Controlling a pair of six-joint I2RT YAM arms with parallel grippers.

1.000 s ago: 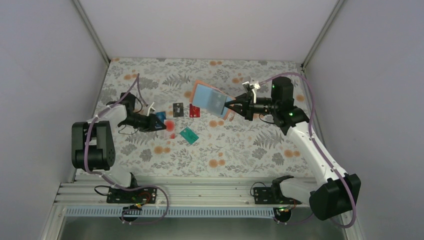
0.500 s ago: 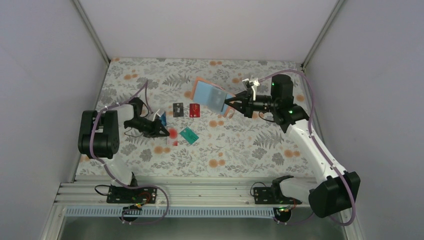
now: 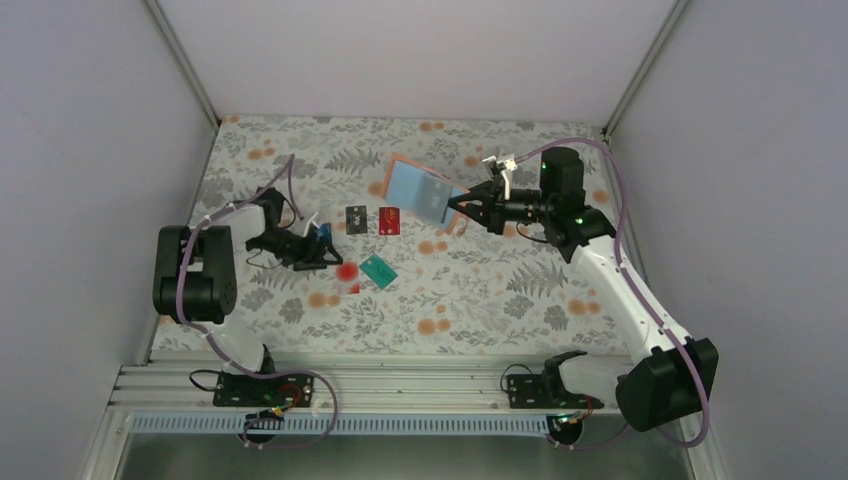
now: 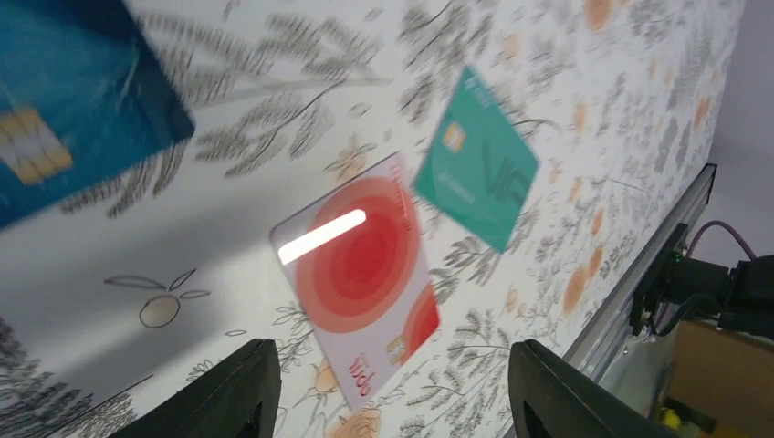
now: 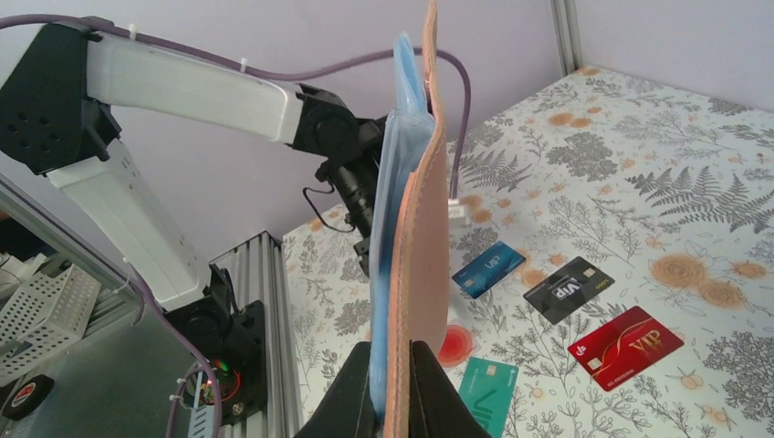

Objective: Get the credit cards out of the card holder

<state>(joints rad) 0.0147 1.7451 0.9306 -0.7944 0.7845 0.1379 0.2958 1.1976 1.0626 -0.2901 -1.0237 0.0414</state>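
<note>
Upright above the table's middle, the card holder (image 3: pixel 424 194), blue with a tan back, is pinched edge-on by my shut right gripper (image 3: pixel 462 211); its edge (image 5: pixel 413 228) fills that wrist view above the gripper (image 5: pixel 394 392). My left gripper (image 3: pixel 318 247) is open and holds nothing, its fingers (image 4: pixel 228 392) wide apart. Just ahead of them a pale credit card with a red dot (image 4: pixel 360 274) appears to lie on the cloth. Loose cards surround it: teal (image 4: pixel 475 160), blue (image 4: pixel 73 109), black (image 3: pixel 355 217), red (image 3: pixel 389 220).
A flowered cloth (image 3: pixel 480 290) covers the table. Grey walls close in the left, right and back sides. An aluminium rail (image 3: pixel 400 385) with both arm bases runs along the near edge.
My left gripper has opened and let go of the pale red-dot card, which now rests beside the teal card. The right gripper still holds the holder, shifted slightly.
</note>
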